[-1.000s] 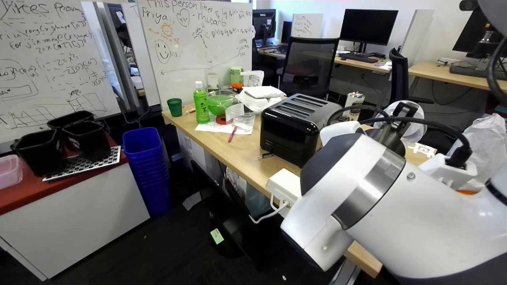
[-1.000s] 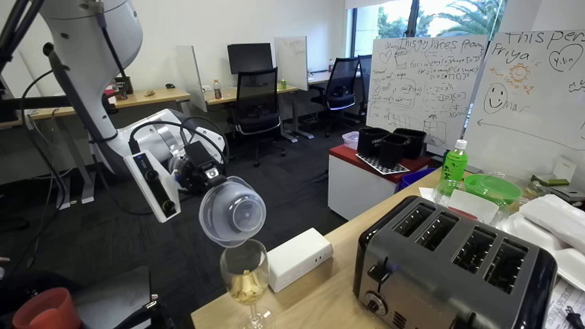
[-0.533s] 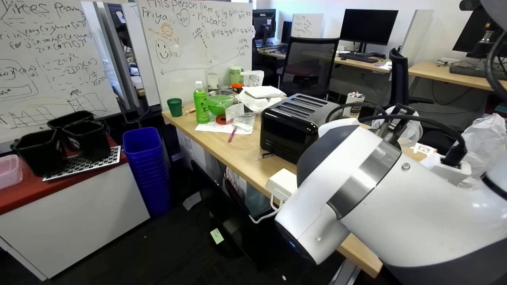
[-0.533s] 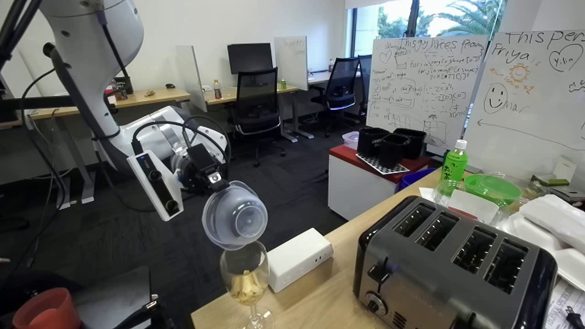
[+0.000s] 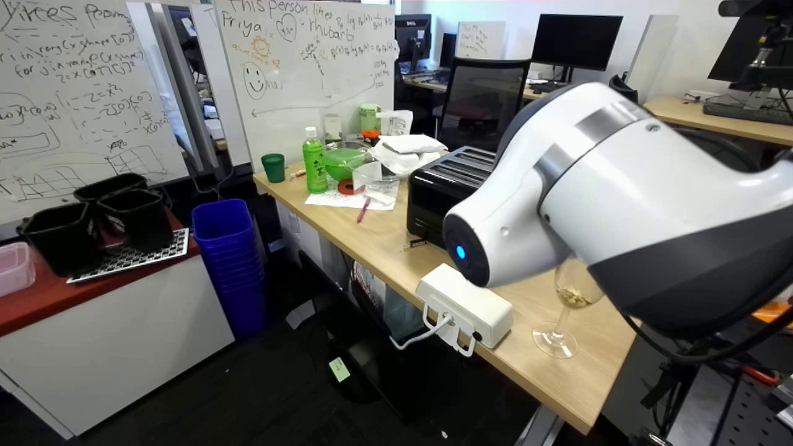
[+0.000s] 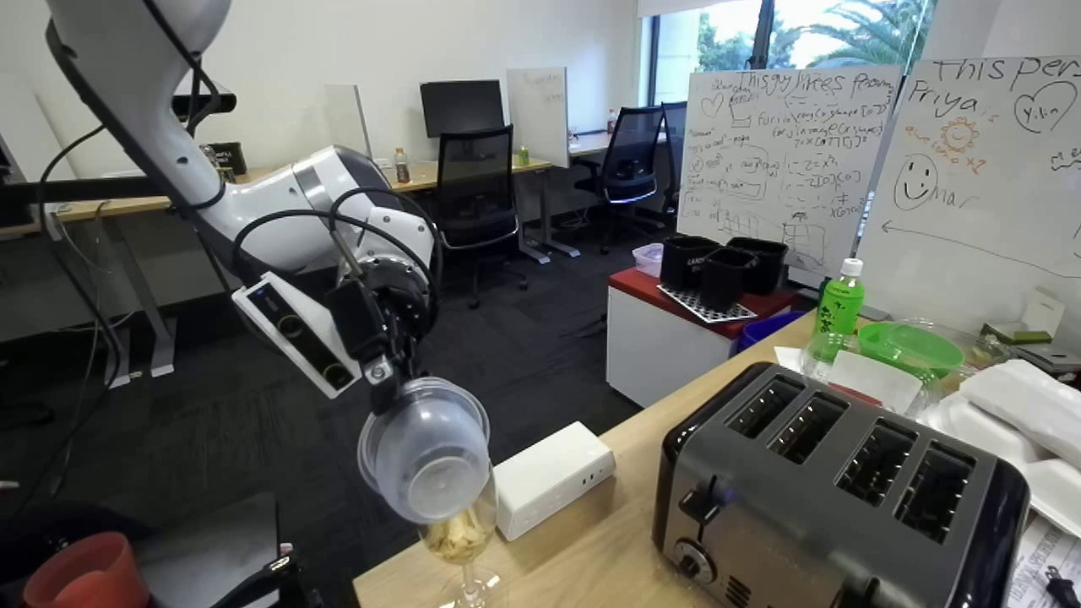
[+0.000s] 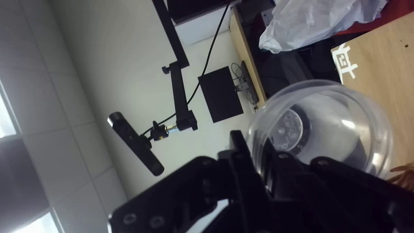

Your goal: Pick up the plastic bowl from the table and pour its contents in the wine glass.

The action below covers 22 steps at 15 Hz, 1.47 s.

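Clamping the tipped bowl [image 6: 432,460] by its rim in the pincer [image 7: 253,144] near the glass [image 5: 572,285] of pieces [image 6: 460,537] on the desk [image 6: 595,540], likely to leave the mouth free for pouring any remainder in.

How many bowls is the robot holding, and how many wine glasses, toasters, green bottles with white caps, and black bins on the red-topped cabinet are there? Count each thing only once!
Plastic bowl held: 1
Wine glass: 1
Toaster: 1
Green bottle: 1
Black bins: 3
Total: 7
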{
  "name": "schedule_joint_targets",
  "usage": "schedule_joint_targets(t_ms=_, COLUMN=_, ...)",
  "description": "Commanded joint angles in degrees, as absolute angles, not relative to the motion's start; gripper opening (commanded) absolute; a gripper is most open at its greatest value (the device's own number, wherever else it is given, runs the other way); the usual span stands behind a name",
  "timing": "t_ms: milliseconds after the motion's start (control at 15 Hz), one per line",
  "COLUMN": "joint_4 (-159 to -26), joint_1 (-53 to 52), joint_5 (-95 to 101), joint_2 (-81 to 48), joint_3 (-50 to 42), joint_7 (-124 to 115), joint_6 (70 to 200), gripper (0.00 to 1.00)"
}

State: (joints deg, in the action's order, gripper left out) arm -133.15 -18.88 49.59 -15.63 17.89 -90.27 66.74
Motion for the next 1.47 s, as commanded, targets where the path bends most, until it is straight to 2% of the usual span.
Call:
schedule_joint_targets(t_ms=0, joint_4=-138.57, joint_1=-16.43, joint_5=46.66, joint_2=-7.85, joint_3=16.76, joint_7=-94.01, joint_6=75.83, gripper=0.03)
schedule_joint_targets(t_ms=467, joint_4=-146.9, joint_1=-13.07, joint_5=46.12, joint_2=3.36, joint_3=12.71, joint_7=-98.68, joint_6=93.95, gripper=0.03)
schedule_joint_targets(t_ms=533, joint_4=-143.7, joint_1=-14.05, joint_5=47.23, joint_2=-0.89, joint_3=13.38, joint_7=-98.14, joint_6=88.31, gripper=0.03)
schedule_joint_targets(t_ms=600, joint_4=-144.26, joint_1=-13.82, joint_5=47.3, joint_2=0.03, joint_3=13.16, joint_7=-98.19, joint_6=89.07, gripper=0.11)
schedule_joint_targets(t_ms=1267, joint_4=-144.12, joint_1=-14.11, joint_5=47.31, joint_2=-0.54, joint_3=13.4, joint_7=-98.19, joint_6=88.97, gripper=0.11)
schedule_joint_targets(t_ms=1333, joint_4=-144.22, joint_1=-13.96, joint_5=46.99, joint_2=-0.31, joint_3=13.25, joint_7=-97.76, joint_6=89.77, gripper=0.03)
schedule_joint_targets(t_ms=1400, joint_4=-144.37, joint_1=-13.63, joint_5=46.63, joint_2=-0.04, joint_3=12.94, joint_7=-97.1, joint_6=91.2, gripper=0.03)
